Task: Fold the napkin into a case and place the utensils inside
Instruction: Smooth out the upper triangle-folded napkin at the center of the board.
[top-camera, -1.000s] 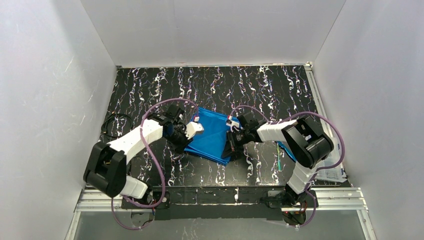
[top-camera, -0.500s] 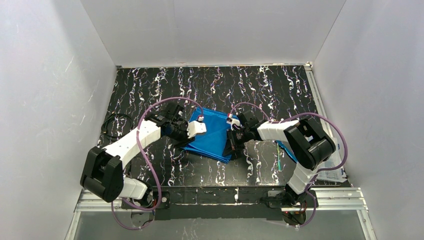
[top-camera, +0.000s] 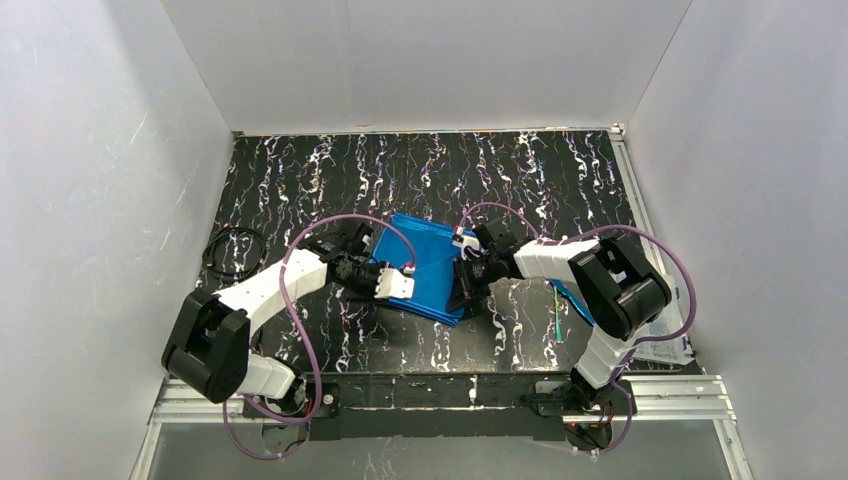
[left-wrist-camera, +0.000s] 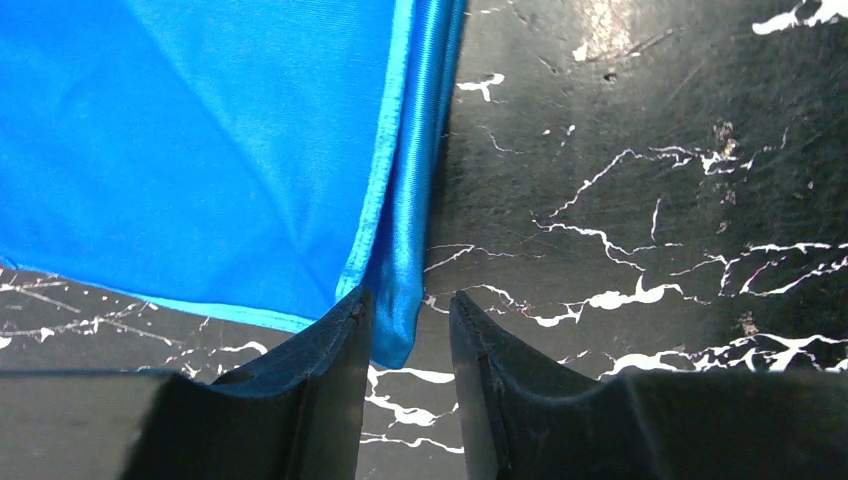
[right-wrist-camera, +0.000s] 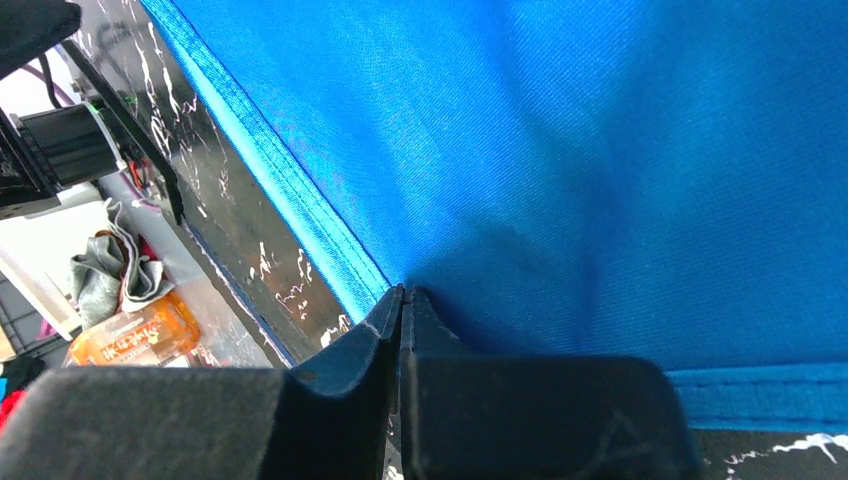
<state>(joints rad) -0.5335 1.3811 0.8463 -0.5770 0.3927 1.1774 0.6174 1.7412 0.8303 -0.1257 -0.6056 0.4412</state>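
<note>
Blue napkin (top-camera: 428, 262) lies folded mid-tabletop (top-camera: 330, 170). Left claw (left-wrist-camera: 411, 312) stands spread around its folded edge; right claw (right-wrist-camera: 402, 300) is pressed together, pinching the napkin's right side.

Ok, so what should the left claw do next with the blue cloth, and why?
Probably close the left gripper on the napkin. Its jaws stand apart with the folded corner lying loose between them, while the right gripper pinches the cloth's other side. A grip on both sides would likely allow the next fold.
</note>
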